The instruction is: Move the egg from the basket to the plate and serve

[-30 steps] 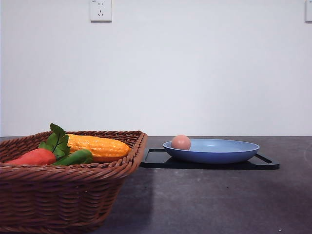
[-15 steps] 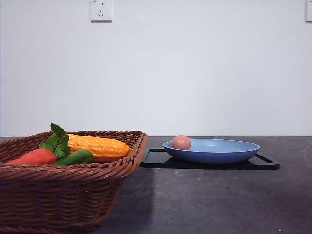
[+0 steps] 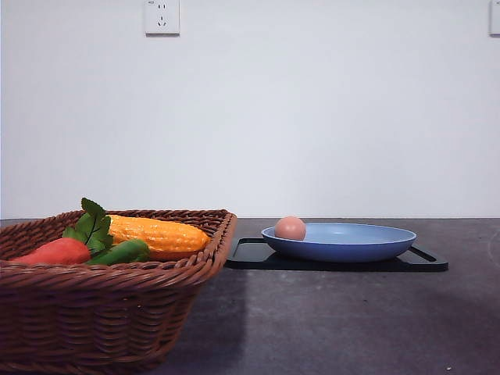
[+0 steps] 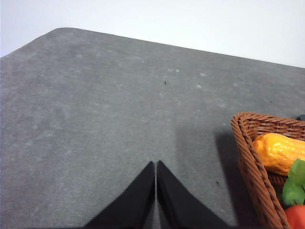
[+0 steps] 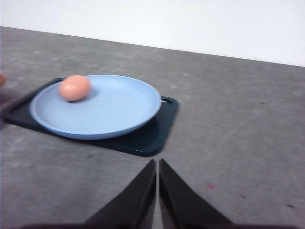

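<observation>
Left gripper [image 4: 156, 164]: fingers together, holding nothing, beside the basket [image 4: 248, 157].
Right gripper [image 5: 157, 163]: fingers together, empty, near the plate [image 5: 119, 109].
Egg [image 5: 75, 88]: lies on the plate.
Basket: partly cut off.

Your left gripper [image 4: 156, 164] has its two black fingers pressed together, tips meeting, held above the table surface. Your right gripper [image 5: 157, 163] is likewise closed, fingertips touching, nothing between them, also clear of the table.

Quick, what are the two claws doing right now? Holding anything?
Left end effector: closed, holding nothing, over bare table beside the basket.
Right end effector: closed, empty; the egg lies on the plate.
</observation>
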Available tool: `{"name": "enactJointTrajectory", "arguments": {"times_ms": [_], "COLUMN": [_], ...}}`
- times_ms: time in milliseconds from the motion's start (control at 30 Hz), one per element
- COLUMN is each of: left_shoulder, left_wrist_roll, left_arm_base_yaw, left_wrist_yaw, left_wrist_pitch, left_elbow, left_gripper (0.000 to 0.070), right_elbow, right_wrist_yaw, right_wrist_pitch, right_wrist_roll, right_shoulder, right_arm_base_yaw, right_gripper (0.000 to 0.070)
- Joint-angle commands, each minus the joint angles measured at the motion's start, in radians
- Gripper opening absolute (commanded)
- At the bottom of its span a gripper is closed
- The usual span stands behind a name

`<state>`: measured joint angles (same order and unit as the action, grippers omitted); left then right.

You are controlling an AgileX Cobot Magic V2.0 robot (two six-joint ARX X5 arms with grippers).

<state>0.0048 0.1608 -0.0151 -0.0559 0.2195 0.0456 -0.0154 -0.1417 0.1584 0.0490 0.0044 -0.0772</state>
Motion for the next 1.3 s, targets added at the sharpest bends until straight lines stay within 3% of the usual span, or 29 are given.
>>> {"name": "enactJointTrajectory", "arguments": {"times_ms": [0, 700, 1267], "left_shoulder": [-0.002, -0.002, -0.002], "left_wrist_roll": [0.006, 0.006, 0.006], "left_arm_base_yaw": [0.002, 0.002, 0.002], "left_wrist_yaw": [0.0, 0.0, 0.0], "left_wrist_pitch": [0.019, 0.019, 0.019], "left_elbow": [-0.021, -0.021, -0.021], "left_gripper": [0.0, 0.0, 0.0], "right_elbow": [0.006, 0.006, 0.005], "right_wrist_yaw": [0.031, 0.273, 0.566], "right_wrist_pitch": [-0.001, -0.001, -0.006], "right_wrist_roll": [0.004, 0.004, 0.004], "right_shoulder": [-0.001, -0.001, -0.001], "right_arm_base_yaw": [-0.001, -0.001, -0.001], "right_gripper": [0.0, 0.0, 0.0]}}
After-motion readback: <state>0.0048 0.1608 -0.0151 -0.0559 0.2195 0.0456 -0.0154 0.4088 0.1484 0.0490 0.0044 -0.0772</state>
